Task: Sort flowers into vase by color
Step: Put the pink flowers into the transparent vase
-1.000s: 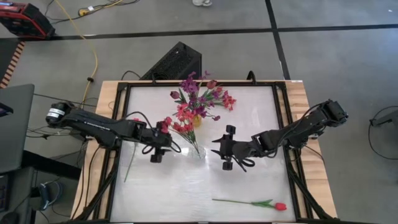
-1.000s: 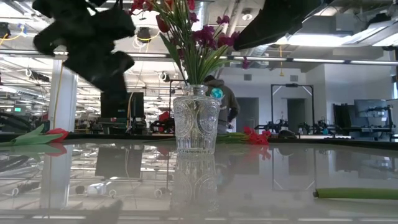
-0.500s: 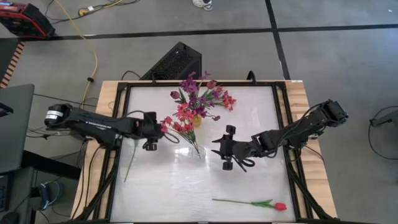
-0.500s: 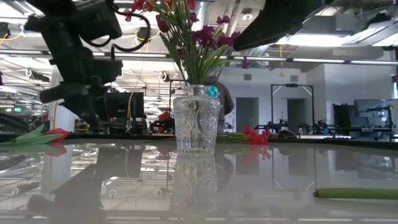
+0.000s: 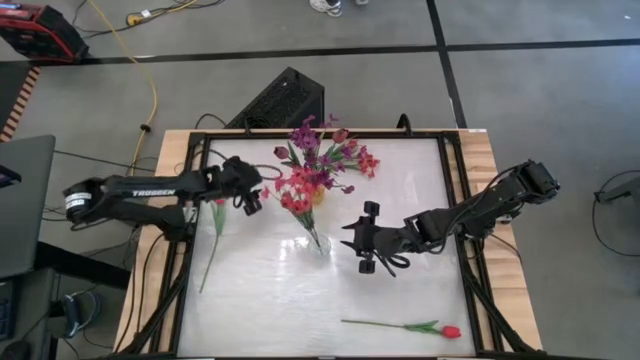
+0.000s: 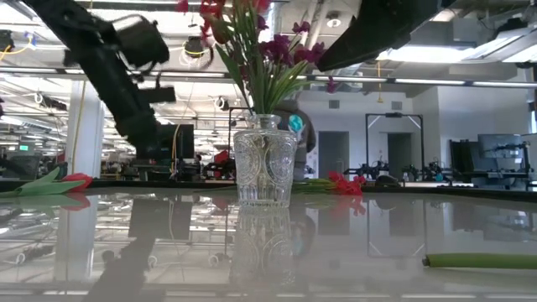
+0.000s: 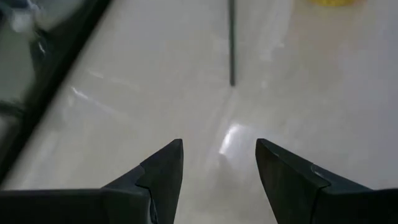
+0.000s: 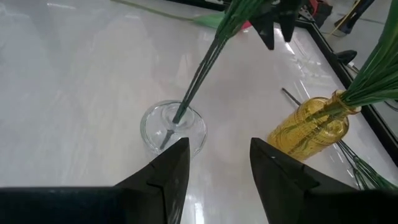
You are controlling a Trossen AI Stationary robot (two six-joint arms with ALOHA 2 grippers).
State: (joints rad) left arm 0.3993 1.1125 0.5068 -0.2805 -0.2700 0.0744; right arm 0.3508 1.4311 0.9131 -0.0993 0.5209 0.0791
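Note:
A clear glass vase (image 5: 321,244) (image 6: 264,164) (image 8: 173,127) stands mid-table and holds a red-pink spray (image 5: 293,196), whose stems (image 8: 199,74) lean on its rim toward the far left. Behind it, a yellow vase (image 5: 318,192) (image 8: 311,127) holds purple and pink sprays (image 5: 320,150). One red tulip (image 5: 448,331) lies near the near edge. Another tulip (image 5: 217,203) (image 6: 74,179) lies by the left edge. My left gripper (image 5: 252,200) (image 7: 217,162) is open and empty, left of the yellow vase. My right gripper (image 5: 343,237) (image 8: 217,155) is open and empty, just right of the clear vase.
More pink blossoms (image 5: 366,162) (image 6: 346,184) lie on the table right of the yellow vase. A thin stem end (image 7: 232,46) lies on the white tabletop ahead of my left gripper. A black frame (image 5: 190,250) borders the table. A black box (image 5: 282,100) sits beyond the far edge.
My left gripper has drawn back from beside the clear vase, moving slightly down and toward the table's far edge, and it now hangs beside the yellow vase. The red-pink spray in the clear vase has swung a little to the right. My right arm has kept still.

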